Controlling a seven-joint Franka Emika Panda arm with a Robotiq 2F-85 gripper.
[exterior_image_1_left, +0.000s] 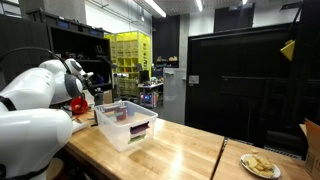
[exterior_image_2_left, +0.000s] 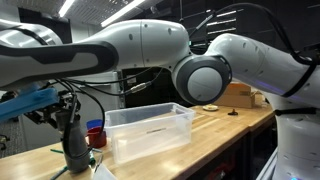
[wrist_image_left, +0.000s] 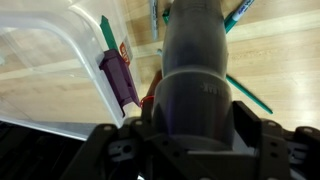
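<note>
In the wrist view my gripper (wrist_image_left: 196, 118) is shut on a dark grey cylinder (wrist_image_left: 195, 60) that fills the middle of the picture, with a jaw on each side of it. In an exterior view the gripper (exterior_image_2_left: 66, 118) holds this tall grey cylinder (exterior_image_2_left: 75, 150) upright on the wooden table, left of a clear plastic bin (exterior_image_2_left: 150, 135). A red cup (exterior_image_2_left: 95, 133) stands between the cylinder and the bin. The bin (wrist_image_left: 60, 55) has a purple handle on its outside. In an exterior view the gripper (exterior_image_1_left: 86, 84) is next to the red cup (exterior_image_1_left: 78, 103), beside the bin (exterior_image_1_left: 125, 125).
Teal markers (wrist_image_left: 250, 95) lie on the table by the cylinder. A plate with food (exterior_image_1_left: 260, 165) and a cardboard box (exterior_image_1_left: 311, 145) are at the far end of the table (exterior_image_1_left: 190, 150). A black cabinet (exterior_image_1_left: 240, 80) stands behind.
</note>
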